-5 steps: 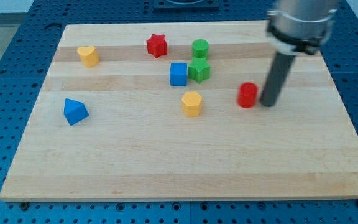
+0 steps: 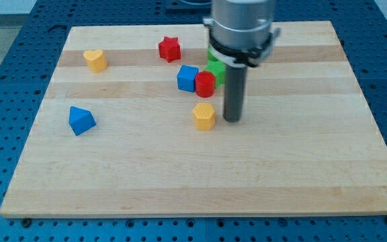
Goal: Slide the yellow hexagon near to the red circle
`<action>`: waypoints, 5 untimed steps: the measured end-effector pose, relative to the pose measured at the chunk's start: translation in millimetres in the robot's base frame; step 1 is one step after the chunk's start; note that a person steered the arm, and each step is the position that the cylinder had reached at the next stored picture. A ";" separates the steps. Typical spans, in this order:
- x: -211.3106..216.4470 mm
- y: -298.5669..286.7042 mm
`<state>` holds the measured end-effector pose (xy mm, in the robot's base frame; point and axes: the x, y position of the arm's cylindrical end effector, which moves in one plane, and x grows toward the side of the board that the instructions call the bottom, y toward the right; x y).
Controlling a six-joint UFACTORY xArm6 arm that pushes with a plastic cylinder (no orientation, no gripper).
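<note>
The yellow hexagon (image 2: 205, 115) lies near the middle of the wooden board (image 2: 180, 175). The red circle (image 2: 205, 85) stands just above it toward the view's top, a small gap apart, pressed against the blue cube (image 2: 187, 78) on its left. My tip (image 2: 232, 119) rests on the board just right of the yellow hexagon, close to it; contact cannot be told. The rod rises from the tip toward the view's top and hides part of the green blocks.
A green star block (image 2: 216, 69) peeks out beside the rod, right of the red circle. A red star (image 2: 169, 48) sits at the top centre, a yellow heart (image 2: 95, 60) at the top left, a blue triangle (image 2: 80, 120) at the left.
My tip swept left from the red circle's right side. The red circle moved left and up against the blue cube, which shifted left. The yellow hexagon moved slightly left and down.
</note>
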<state>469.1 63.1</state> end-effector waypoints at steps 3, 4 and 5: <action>11.9 -100.3; 31.7 -96.1; 51.5 -48.3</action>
<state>520.7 14.7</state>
